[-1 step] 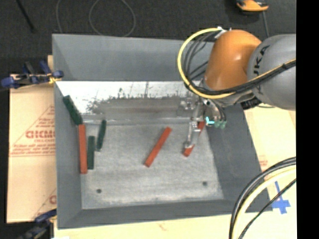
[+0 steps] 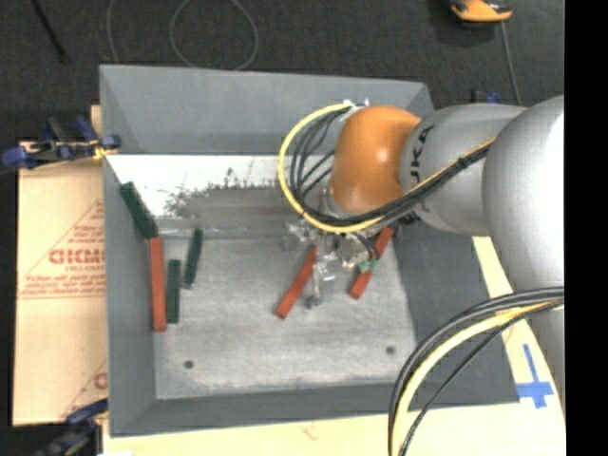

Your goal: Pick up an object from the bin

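Dark floor point(image 2: 285, 17) surrounds a grey metal bin point(image 2: 266, 350), seen from above. The bin's flat bottom is scuffed, with dark specks near the back wall.

At the bin's left, a dark green stick point(image 2: 138, 209) lies along the wall. Just beside it is an upright orange-red bar point(image 2: 158, 283), then two shorter dark green sticks point(image 2: 174, 291) and point(image 2: 193, 256).

In the middle, a slanted orange-red stick point(image 2: 294, 291) lies flat on the bin floor. The gripper point(image 2: 326, 275) sits low over its upper end. It is not possible to tell how far open the gripper is, or whether it has hold of anything. Just right of it lies a second orange-red stick point(image 2: 369, 262), partly hidden under the gripper and its cables. The silver arm point(image 2: 503, 179) reaches in from the right.

Both middle sticks look thin, stiff and light, probably smooth-sided. A grasp across the narrow width, near mid-length, should keep either from tipping. Lying flat on smooth metal, they may slide away if nudged.
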